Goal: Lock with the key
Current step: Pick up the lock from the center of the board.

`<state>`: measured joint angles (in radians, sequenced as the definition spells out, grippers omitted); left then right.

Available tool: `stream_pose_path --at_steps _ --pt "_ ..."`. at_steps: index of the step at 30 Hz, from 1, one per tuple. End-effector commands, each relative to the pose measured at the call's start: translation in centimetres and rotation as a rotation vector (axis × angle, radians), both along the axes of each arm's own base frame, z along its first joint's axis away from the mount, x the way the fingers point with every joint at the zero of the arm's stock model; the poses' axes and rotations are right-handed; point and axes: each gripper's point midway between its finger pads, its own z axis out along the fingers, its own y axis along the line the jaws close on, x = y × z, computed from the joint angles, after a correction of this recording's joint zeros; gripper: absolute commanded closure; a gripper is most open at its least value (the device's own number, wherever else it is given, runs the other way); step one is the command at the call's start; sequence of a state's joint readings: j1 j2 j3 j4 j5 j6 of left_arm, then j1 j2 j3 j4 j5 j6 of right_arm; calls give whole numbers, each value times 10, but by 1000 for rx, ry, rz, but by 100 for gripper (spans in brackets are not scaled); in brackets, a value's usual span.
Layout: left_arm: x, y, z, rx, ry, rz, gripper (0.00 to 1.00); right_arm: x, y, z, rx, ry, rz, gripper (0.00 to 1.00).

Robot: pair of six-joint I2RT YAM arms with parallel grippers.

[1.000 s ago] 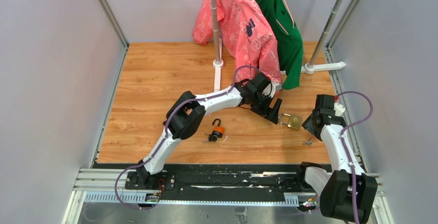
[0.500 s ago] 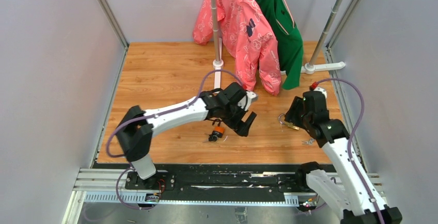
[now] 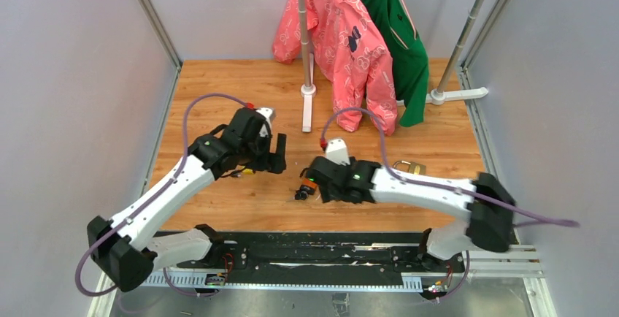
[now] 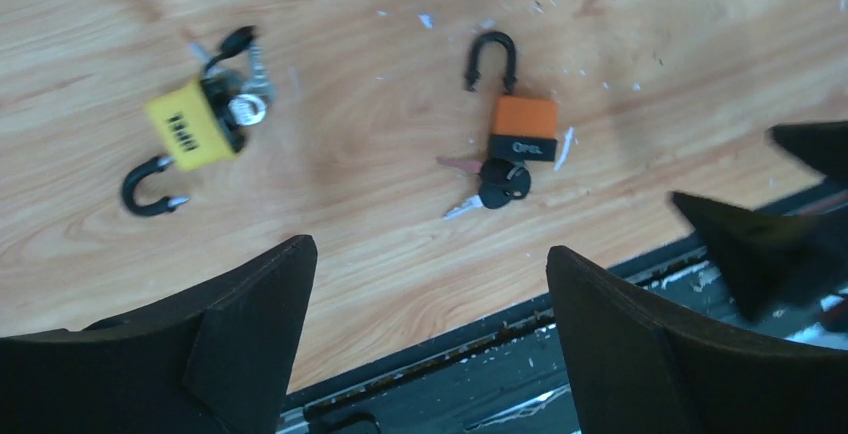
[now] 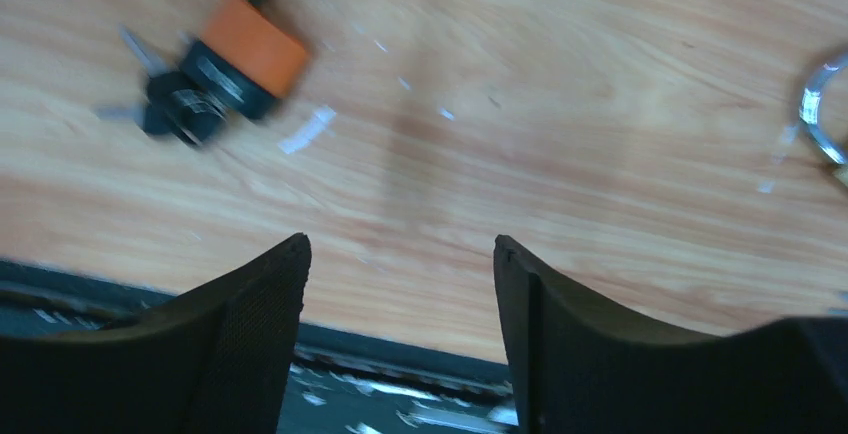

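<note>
a black rail [image 3: 314, 253] runs along the near edge of a wooden table [image 3: 219, 98], with both arms bolted to it. just beyond the rail lies an orange padlock [image 4: 523, 129], flat on the wood, its black shackle standing out of the body and seemingly unlatched. a black-headed key [image 4: 503, 182] sits in the end of the orange padlock that faces the rail, with a second key splayed beside it. the right gripper [image 5: 398, 254] hangs low, just to the right of the orange padlock, its fingers spread apart with only bare wood between them; it touches neither the padlock nor the key. the left gripper [image 4: 430, 259] hovers to the left of the orange padlock and slightly farther back, its jaws wide and holding nothing. under it, left of the orange padlock, lies a yellow padlock [image 4: 192, 126] with its shackle swung open and a small bunch of keys at its far end. well to the right of the orange padlock, a brass padlock [image 3: 411, 167] rests on the table, apart from both grippers. farther back than the orange padlock, a grey pole [image 3: 306, 61] rises from a white foot, and beyond it a pink shirt [image 3: 339, 39] and a green shirt [image 3: 398, 32] hang side by side at the rear of the table.
</note>
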<state>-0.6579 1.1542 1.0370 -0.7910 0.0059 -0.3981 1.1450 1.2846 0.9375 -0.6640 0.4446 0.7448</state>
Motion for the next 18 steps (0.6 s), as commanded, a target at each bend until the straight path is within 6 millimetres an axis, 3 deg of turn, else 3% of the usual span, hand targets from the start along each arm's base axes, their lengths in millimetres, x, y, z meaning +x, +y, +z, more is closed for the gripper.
stream_pose_path --at_steps 1,6,11,18 --pt "1 42 12 34 -21 201 9 25 38 -7 -90 10 -161 29" --pt "0 60 26 43 -72 289 8 36 76 -34 -32 139 -253 24" --pt "-3 72 31 39 -111 338 8 48 79 -55 39 222 -407 23" --pt "-7 79 31 49 -118 360 7 54 104 -62 139 239 -398 24"
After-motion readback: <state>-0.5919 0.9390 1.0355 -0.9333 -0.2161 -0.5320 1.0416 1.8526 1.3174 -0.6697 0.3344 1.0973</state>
